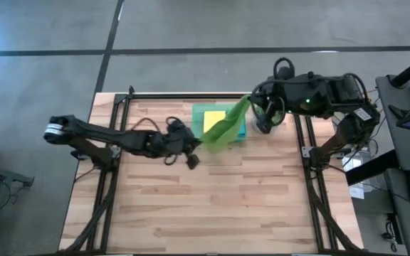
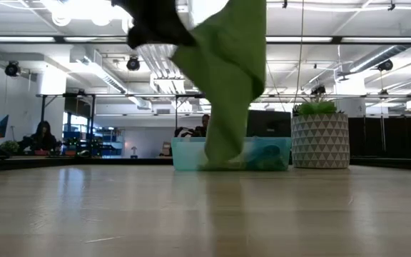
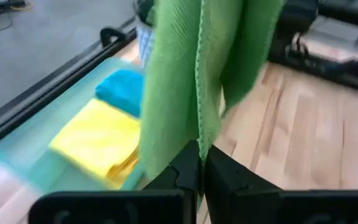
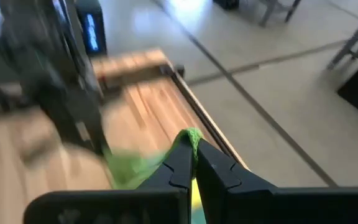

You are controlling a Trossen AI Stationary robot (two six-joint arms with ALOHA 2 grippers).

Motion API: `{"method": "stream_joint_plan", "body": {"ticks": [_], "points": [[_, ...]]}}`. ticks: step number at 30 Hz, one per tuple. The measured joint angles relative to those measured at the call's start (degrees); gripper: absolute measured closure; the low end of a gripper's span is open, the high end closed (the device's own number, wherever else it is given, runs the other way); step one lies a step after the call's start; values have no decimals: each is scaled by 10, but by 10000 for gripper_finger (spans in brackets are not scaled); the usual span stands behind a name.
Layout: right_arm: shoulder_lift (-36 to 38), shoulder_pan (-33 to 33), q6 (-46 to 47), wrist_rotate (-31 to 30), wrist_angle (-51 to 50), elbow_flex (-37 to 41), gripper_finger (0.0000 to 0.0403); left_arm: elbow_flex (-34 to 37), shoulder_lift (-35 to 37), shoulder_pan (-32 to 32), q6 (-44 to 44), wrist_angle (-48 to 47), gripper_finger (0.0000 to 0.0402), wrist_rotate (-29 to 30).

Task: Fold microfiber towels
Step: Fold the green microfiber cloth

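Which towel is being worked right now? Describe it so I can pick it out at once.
Find the translucent green tray at the table's far edge. Stretched above it between the left gripper and right gripper, both shut on it, hangs the lime green towel. Unlike the yellow towel and teal-blue towel lying folded in the tray, it is airborne.

Bare table point(image 1: 219, 206) in front; hanging green towel point(image 1: 228, 124) over tray point(image 1: 199, 112).

No legible text, label, brand mark, number or sign appears in any of the four views. The cloths, the tray, the arms and the counter carry no readable lettering, and the screens and fixtures in the room beyond are too small and blurred for any characters on them to be made out.
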State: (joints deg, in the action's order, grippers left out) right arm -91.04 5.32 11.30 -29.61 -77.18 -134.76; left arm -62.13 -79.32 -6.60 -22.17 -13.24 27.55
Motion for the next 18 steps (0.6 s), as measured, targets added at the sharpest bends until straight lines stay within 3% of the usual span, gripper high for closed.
{"method": "stream_joint_plan", "body": {"ticks": [7,18], "points": [[2,0,-9,2,-126,0,394,0,165,-2,-1,-147,401,1],[6,0,-2,65,-128,65,394,0,330,-2,-1,-214,402,51]]}}
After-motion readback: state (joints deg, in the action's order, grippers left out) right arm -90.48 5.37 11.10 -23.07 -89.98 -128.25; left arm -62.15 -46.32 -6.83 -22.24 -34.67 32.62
